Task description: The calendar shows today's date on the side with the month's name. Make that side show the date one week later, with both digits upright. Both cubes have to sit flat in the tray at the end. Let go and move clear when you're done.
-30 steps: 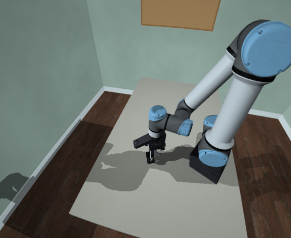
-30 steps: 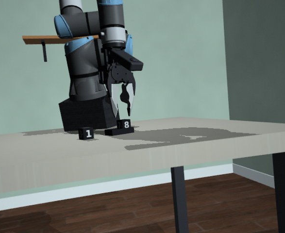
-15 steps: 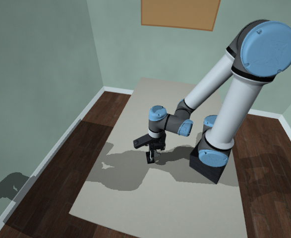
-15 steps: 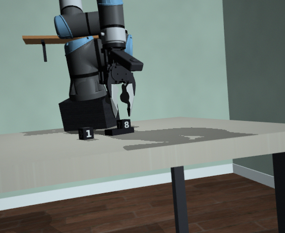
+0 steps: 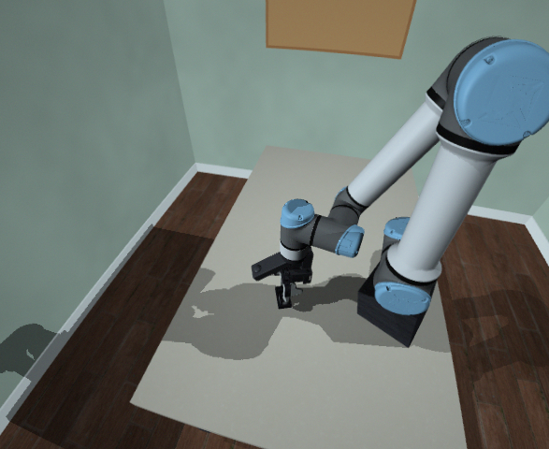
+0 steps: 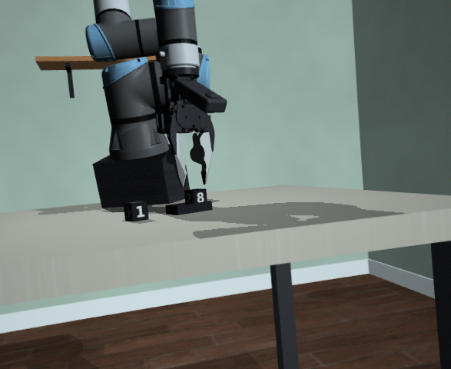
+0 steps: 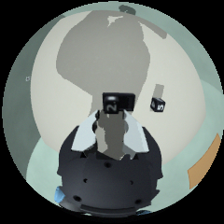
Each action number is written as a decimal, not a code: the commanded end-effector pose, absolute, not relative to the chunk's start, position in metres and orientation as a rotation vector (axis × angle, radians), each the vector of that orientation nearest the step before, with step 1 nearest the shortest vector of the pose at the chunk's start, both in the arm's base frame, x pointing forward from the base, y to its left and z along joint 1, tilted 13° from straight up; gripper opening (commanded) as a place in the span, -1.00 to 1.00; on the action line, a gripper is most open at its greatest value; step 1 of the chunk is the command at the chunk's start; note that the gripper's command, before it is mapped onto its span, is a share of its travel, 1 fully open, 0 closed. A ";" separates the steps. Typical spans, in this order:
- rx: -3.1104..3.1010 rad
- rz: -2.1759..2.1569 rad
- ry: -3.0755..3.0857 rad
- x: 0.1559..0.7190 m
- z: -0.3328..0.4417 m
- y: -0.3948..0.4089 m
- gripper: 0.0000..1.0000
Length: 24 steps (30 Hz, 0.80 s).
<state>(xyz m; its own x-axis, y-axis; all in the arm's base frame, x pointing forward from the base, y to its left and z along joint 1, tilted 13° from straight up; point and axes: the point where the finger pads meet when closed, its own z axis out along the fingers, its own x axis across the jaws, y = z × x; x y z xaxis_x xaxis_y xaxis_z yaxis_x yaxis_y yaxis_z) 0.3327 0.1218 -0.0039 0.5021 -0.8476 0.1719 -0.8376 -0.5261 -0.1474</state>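
Even bright light; hard jagged arm shadows on table (image 5: 312, 386); wrist view fisheye-warped, perhaps slightly soft.

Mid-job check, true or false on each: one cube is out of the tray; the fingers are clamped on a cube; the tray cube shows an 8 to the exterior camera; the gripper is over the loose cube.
1. One cube sits on the table, outside the tray. True.
2. The fingers are clamped on a cube. False: they are parted and hold nothing.
3. The tray cube shows an 8 in the exterior view. True.
4. The gripper hangs over the loose cube. False: it hangs above the tray cube.
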 end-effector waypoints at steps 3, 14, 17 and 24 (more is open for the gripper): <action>-2.683 -0.347 1.506 0.333 -0.004 0.122 -0.42; -2.683 -0.347 1.506 0.333 -0.005 0.122 -0.42; -2.683 -0.347 1.506 0.334 -0.008 0.121 -0.42; -2.683 -0.347 1.506 0.336 -0.016 0.121 -0.42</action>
<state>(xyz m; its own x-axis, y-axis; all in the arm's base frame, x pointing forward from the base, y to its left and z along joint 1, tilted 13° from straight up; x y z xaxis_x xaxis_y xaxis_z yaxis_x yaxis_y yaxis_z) 0.3341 0.1212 -0.0109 0.5021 -0.8476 0.1716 -0.8376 -0.5261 -0.1472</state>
